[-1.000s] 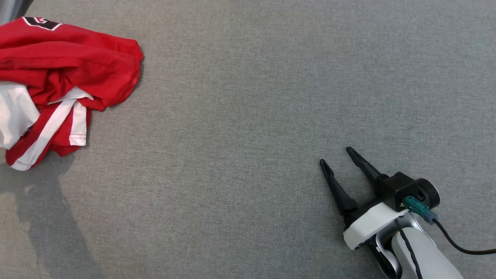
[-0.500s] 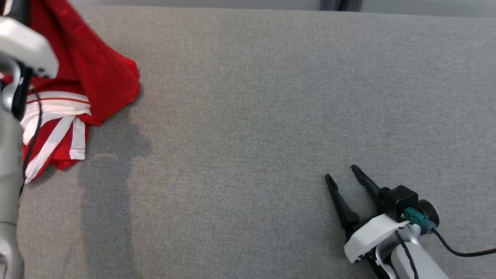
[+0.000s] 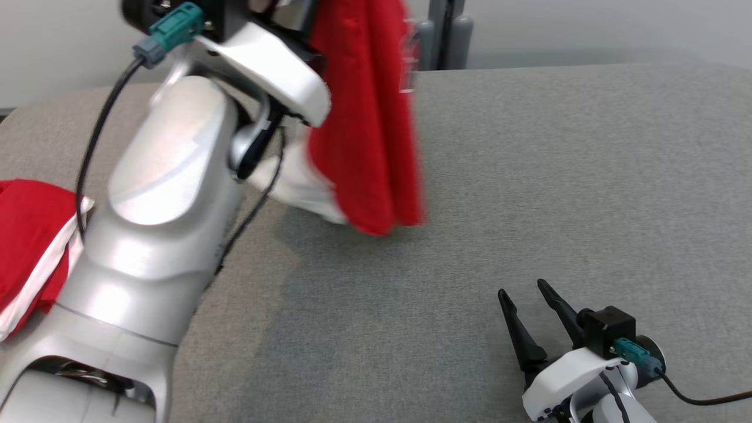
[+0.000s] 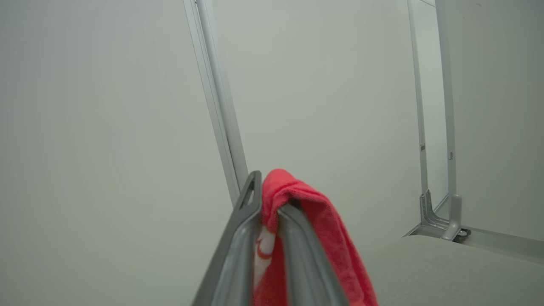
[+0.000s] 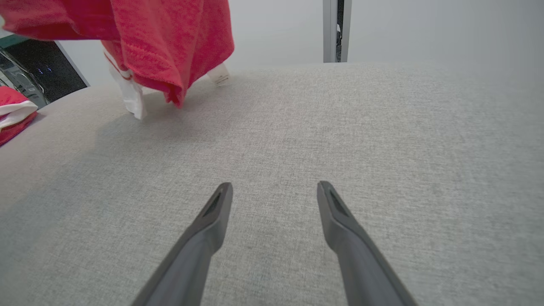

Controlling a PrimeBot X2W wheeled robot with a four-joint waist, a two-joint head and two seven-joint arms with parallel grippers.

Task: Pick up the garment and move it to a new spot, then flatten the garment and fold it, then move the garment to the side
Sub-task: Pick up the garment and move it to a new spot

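We judge the first step half done: the garment (image 3: 364,117) is off the table (image 3: 587,176) and hangs in a long red drape from the left gripper (image 4: 271,193), held high above the centre-left part of the grey surface. In the left wrist view the two fingers are pinched together on a bunched fold of red cloth, with a bit of white showing between them. The hanging end looks smeared in the head view, which we read as a carry in progress, not a set-down. In the right wrist view a white panel and a label dangle below the red, close over the table. The right gripper (image 3: 521,288) sits low near the front right, well apart from the cloth, its fingers spread wide and holding nothing. At the far left edge lies a heap of red and white fabric (image 3: 29,229); the left arm (image 3: 158,194) covers the stretch between, but the right wrist view shows bare table there, so it is not a trailing part of the same piece but a separate one. Setting down at the new spot, flattening, folding and moving aside all remain, and the bare middle of the table offers room for them.
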